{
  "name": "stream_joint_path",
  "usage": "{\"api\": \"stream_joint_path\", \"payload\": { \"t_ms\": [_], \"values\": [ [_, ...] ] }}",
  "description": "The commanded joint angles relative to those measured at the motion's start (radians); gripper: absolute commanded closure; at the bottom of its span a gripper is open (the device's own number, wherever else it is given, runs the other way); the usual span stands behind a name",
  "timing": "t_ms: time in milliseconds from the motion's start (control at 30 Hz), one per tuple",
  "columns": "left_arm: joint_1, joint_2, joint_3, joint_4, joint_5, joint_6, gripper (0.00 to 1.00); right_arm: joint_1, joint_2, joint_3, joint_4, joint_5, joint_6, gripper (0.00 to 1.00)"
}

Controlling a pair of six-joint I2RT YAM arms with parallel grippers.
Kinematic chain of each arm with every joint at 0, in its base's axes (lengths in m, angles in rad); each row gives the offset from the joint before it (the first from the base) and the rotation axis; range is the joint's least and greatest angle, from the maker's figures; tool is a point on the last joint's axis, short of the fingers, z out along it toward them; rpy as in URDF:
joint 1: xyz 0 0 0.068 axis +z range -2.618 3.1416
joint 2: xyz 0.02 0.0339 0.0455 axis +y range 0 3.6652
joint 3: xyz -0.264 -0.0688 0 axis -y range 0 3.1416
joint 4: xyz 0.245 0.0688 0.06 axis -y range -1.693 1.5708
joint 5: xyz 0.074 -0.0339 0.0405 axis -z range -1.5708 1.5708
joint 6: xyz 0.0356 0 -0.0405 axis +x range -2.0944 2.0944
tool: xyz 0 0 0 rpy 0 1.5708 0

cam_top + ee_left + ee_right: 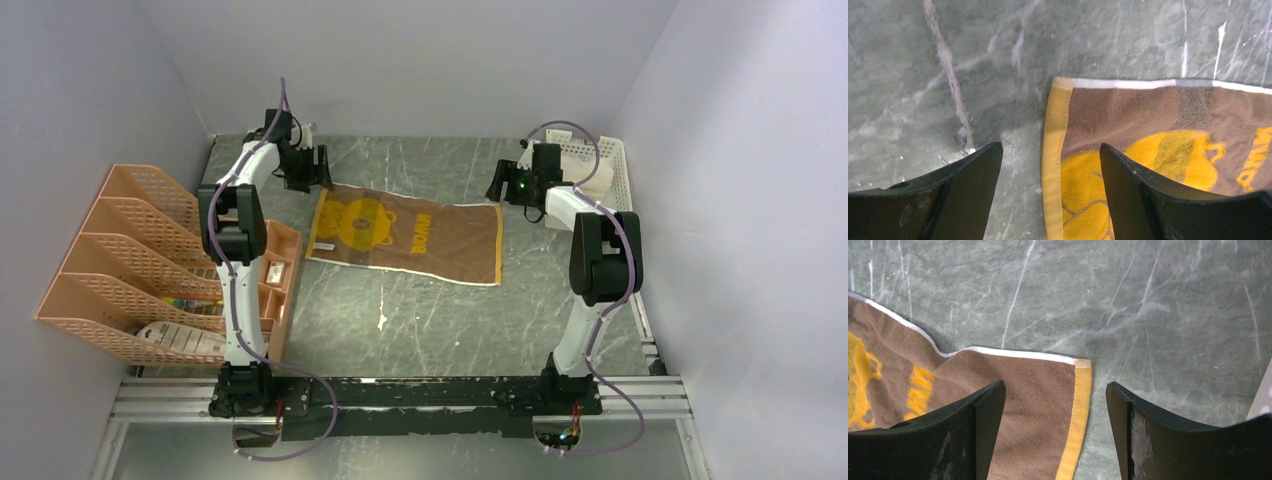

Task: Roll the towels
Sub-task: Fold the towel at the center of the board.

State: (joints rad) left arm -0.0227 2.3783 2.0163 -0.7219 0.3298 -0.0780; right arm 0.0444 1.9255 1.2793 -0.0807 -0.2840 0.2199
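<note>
Lying flat on the gray table (400, 320), the brown towel (410, 235) is spread out wide. The left claw (1050, 146) hangs open over its far left corner. The right claw (1055, 384) hangs open over its far right corner. Neither claw holds anything.

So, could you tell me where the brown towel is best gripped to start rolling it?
Probably at its two far corners, from above. The brown towel lies flat, so only its edges offer a pinch; the left gripper and right gripper, both open, hang over the yellow hems there.
</note>
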Motion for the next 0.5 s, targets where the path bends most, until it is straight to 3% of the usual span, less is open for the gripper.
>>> {"api": "stream_joint_path", "payload": {
  "t_ms": [0, 267, 367, 467],
  "values": [
    [-0.011, 0.056, 0.083, 0.025, 0.078, 0.013, 0.18, 0.000, 0.029, 0.025, -0.022, 0.023, -0.011, 0.27],
    [-0.038, 0.117, 0.131, 0.029, 0.025, 0.008, 0.19, 0.001, 0.047, 0.042, -0.059, 0.049, -0.030, 0.29],
    [-0.048, 0.122, 0.127, 0.036, 0.030, 0.007, 0.26, 0.001, 0.046, 0.037, -0.060, 0.049, -0.032, 0.30],
    [-0.068, 0.121, 0.117, 0.038, 0.016, 0.017, 0.41, 0.001, 0.046, 0.031, -0.056, 0.047, -0.031, 0.30]
  ]
}}
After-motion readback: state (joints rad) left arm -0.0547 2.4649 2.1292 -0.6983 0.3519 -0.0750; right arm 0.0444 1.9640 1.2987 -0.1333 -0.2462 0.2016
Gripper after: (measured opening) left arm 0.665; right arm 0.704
